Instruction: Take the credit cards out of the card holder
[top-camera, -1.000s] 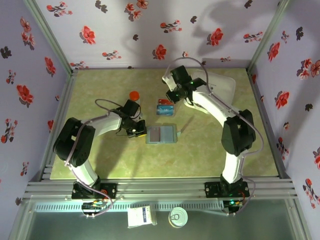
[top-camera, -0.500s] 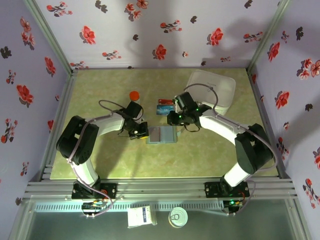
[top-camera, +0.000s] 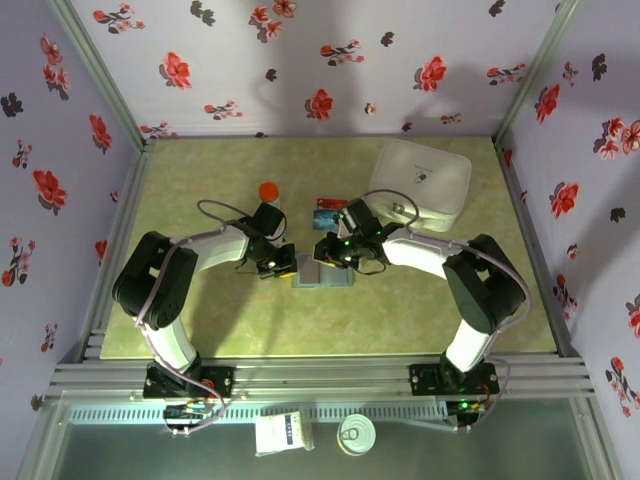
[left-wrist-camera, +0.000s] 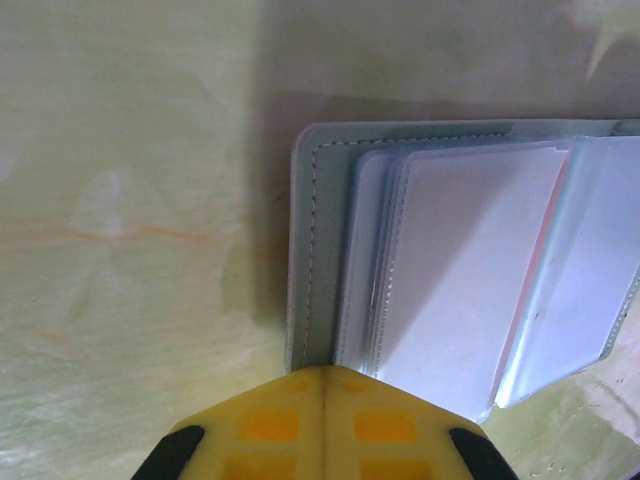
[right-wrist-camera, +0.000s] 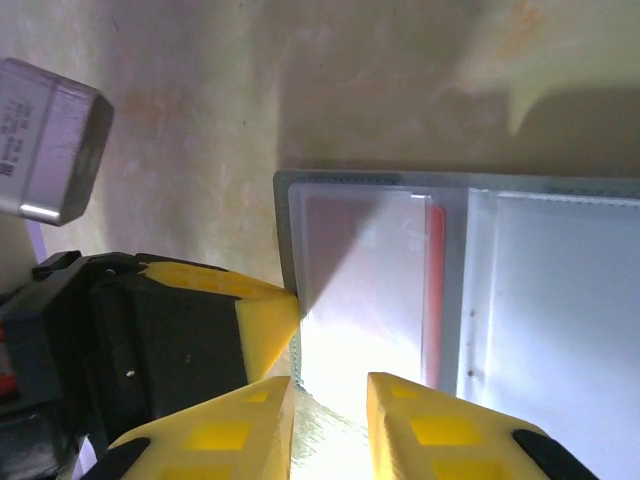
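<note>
Card holder (left-wrist-camera: 440, 260) open, left end effector (left-wrist-camera: 322, 374) touching its edge

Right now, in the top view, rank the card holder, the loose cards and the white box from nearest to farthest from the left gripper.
1. The card holder, right at the left gripper tip, just to its right.
2. The loose cards, farther back, mid-table.
3. The white box, back right corner.

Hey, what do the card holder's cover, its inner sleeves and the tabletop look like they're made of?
The card holder cover looks like faux leather or vinyl: matte grey-blue with a stitched seam along its edge. Its inner sleeves seem thin clear plastic film, glossy and see-through. The table is likely laminate, smooth pale green with a marbled print, though that's uncertain.
</note>
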